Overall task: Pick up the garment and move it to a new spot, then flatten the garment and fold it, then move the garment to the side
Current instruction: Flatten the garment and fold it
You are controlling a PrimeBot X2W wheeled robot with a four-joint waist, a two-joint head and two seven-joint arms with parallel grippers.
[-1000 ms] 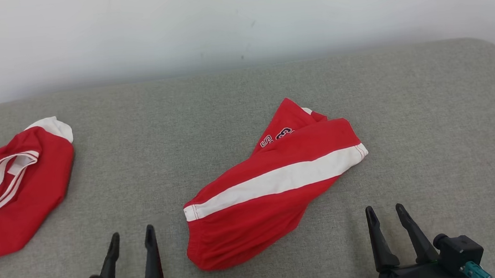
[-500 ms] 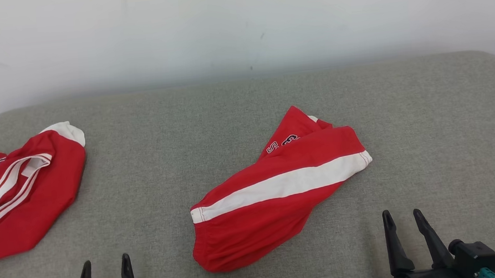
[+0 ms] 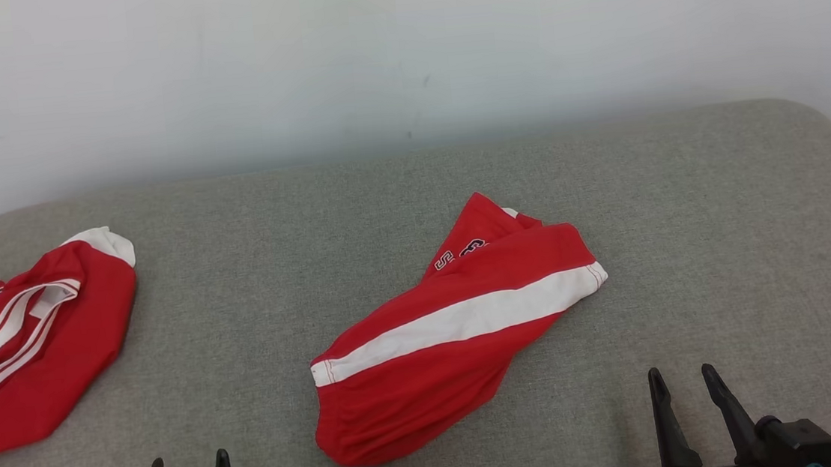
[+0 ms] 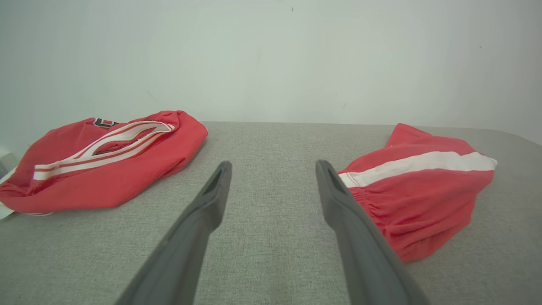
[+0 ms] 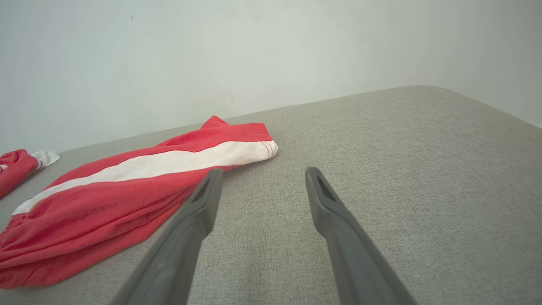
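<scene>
The garment is a crumpled pair of red shorts with a white side stripe, lying slantwise in the middle of the grey cushioned surface. My left gripper is open at the lower left, apart from the garment's waistband end. In the left wrist view the garment lies to the right of the open left gripper. My right gripper is open at the lower right, holding nothing. In the right wrist view the garment sits left of the right gripper, near its left finger.
A second red garment with white trim and dark lettering lies bunched at the far left edge, also seen as a red heap in the left wrist view. A pale wall backs the surface. Bare grey fabric stretches to the right.
The head camera has tilted, shifting the whole picture downward. My left gripper has drawn back toward the bottom edge. Both garments lie as before, and both grippers stay open.
</scene>
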